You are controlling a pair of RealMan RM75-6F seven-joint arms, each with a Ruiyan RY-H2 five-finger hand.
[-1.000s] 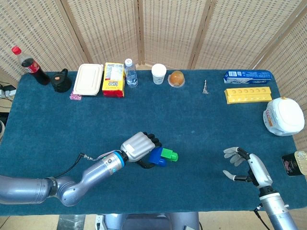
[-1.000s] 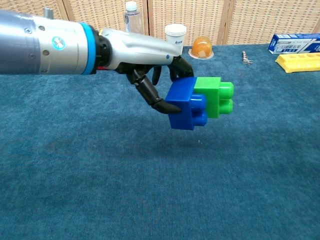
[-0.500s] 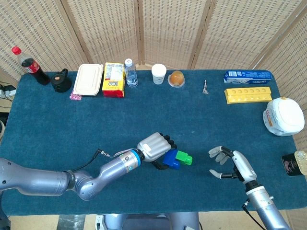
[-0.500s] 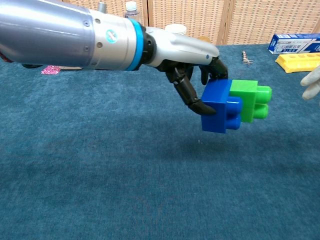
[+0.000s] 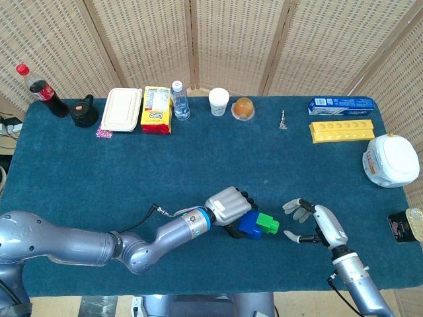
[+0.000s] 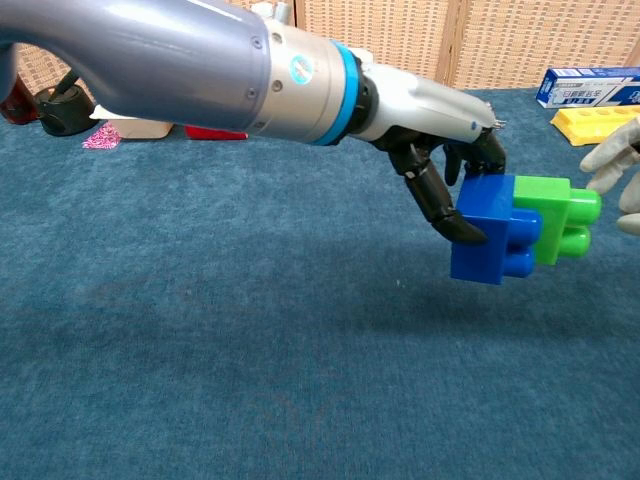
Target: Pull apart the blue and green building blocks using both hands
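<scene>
A blue block [image 5: 250, 225] [image 6: 494, 229] and a green block [image 5: 268, 223] [image 6: 557, 215] are joined, the green one sticking out to the right. My left hand [image 5: 229, 206] [image 6: 440, 160] holds the blue block above the cloth, thumb against its left side and fingers over its top. My right hand [image 5: 318, 222] [image 6: 620, 165] hovers just right of the green block with fingers spread, a small gap between them. Only its fingertips show in the chest view.
Along the far edge of the blue table [image 5: 132, 172] stand a cola bottle [image 5: 43, 91], a white box [image 5: 121, 109], a snack box [image 5: 156, 109], a water bottle [image 5: 180, 100], a cup [image 5: 219, 102], a yellow tray [image 5: 342, 130] and a white bowl [image 5: 391, 160].
My left hand has carried the joined blocks to the right. My right hand has moved left toward the green block, closing most of the gap.
</scene>
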